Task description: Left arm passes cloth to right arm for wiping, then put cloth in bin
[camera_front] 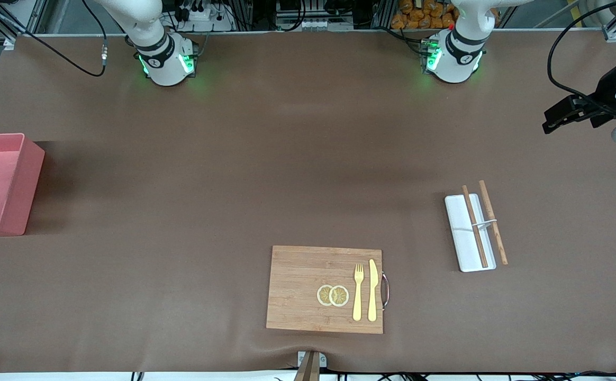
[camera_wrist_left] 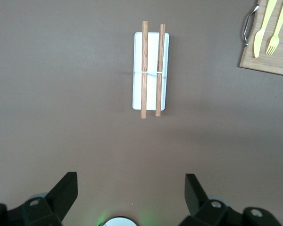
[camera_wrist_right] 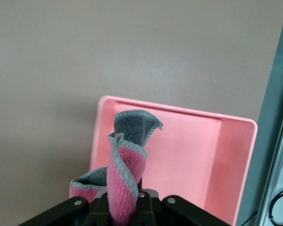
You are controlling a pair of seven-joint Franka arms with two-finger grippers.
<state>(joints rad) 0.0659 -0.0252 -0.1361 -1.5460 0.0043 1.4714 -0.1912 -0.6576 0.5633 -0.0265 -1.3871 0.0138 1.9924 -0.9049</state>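
The pink cloth (camera_wrist_right: 127, 172), with grey edging and a grey back, hangs twisted from my right gripper (camera_wrist_right: 125, 209), which is shut on it. It hangs over the salmon-pink bin (camera_wrist_right: 198, 155). In the front view the bin (camera_front: 19, 182) stands at the right arm's end of the table, and the right gripper and cloth are almost wholly out of that view. My left gripper (camera_wrist_left: 131, 197) is open and empty, up over bare table at the left arm's end (camera_front: 554, 119).
A white tray (camera_front: 459, 233) with two wooden sticks (camera_front: 493, 222) across it lies toward the left arm's end. A wooden board (camera_front: 297, 288) near the front edge carries lemon slices (camera_front: 333, 295), a yellow fork (camera_front: 358, 291) and a knife (camera_front: 373, 290).
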